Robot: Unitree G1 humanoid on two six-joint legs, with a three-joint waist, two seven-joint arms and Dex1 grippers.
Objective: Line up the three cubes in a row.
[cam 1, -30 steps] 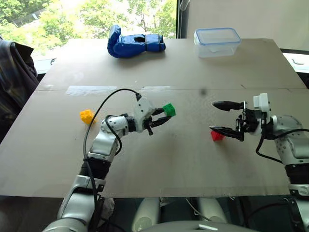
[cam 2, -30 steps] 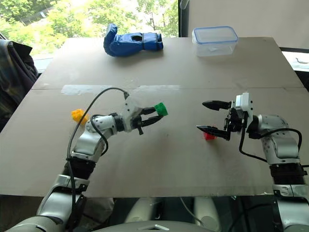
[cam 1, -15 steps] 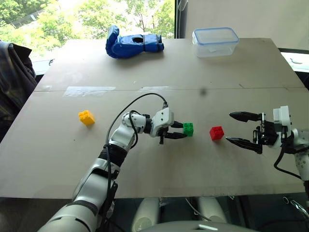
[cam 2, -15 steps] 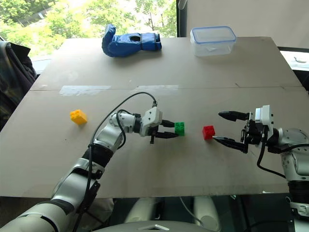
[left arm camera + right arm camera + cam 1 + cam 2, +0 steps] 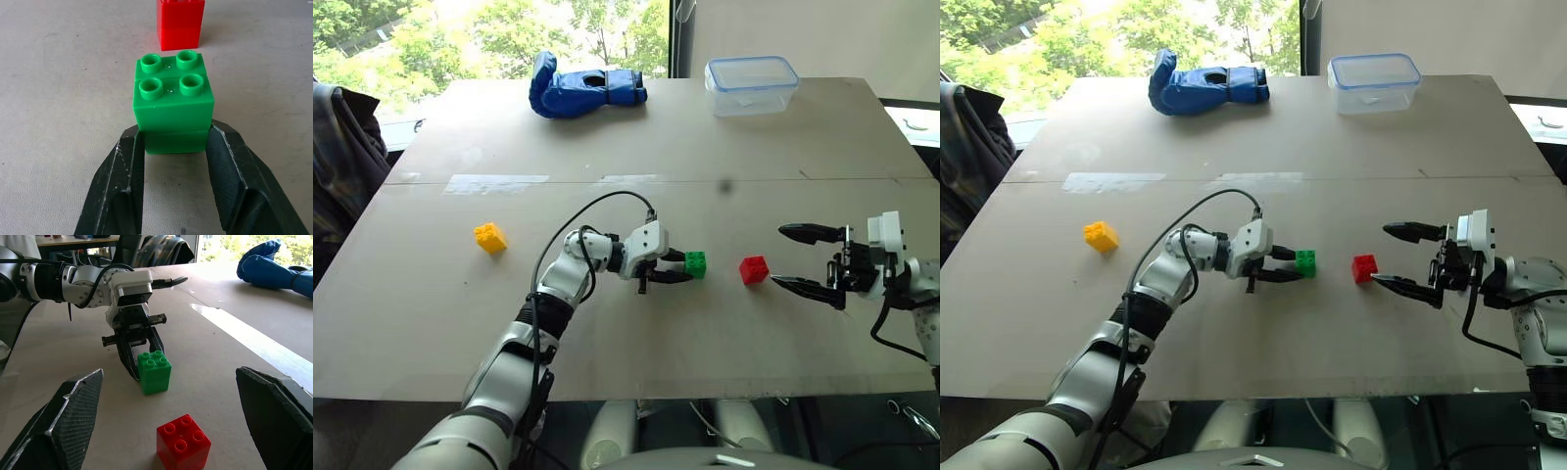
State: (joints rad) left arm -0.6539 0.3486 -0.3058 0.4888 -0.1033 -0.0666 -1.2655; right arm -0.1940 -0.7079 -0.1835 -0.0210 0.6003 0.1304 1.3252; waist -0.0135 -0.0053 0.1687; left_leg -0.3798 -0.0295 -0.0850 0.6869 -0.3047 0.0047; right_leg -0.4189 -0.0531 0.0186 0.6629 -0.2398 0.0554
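On the tabletop [image 5: 431, 294], three cubes are counted: yellow cube [image 5: 489, 238] left, red cube [image 5: 753, 269] right, green cube [image 5: 695, 263] centre, partly hidden, clamped by the left gripper [image 5: 677, 266]. The right gripper [image 5: 797, 259] is spread, empty.

Green cube [image 5: 173, 105]: glossy moulded plastic, smooth studs, faint seam. Red cube [image 5: 183, 442]: same shiny plastic. Yellow cube [image 5: 489, 237]: plastic, sheen hard to judge. Surface [image 5: 636, 352]: matt grey-brown board, finely speckled, scuffed, with a glossy strip of clear tape [image 5: 496, 183]. Left end effector [image 5: 173, 161] fingers [image 5: 123, 181]: black, rough textured pads, matt. Right end effector [image 5: 171, 431] fingers [image 5: 66, 416]: same knurled black finish. Glove [image 5: 585, 88]: blue, slightly shiny leather-like skin. Container [image 5: 753, 84]: clear smooth plastic.
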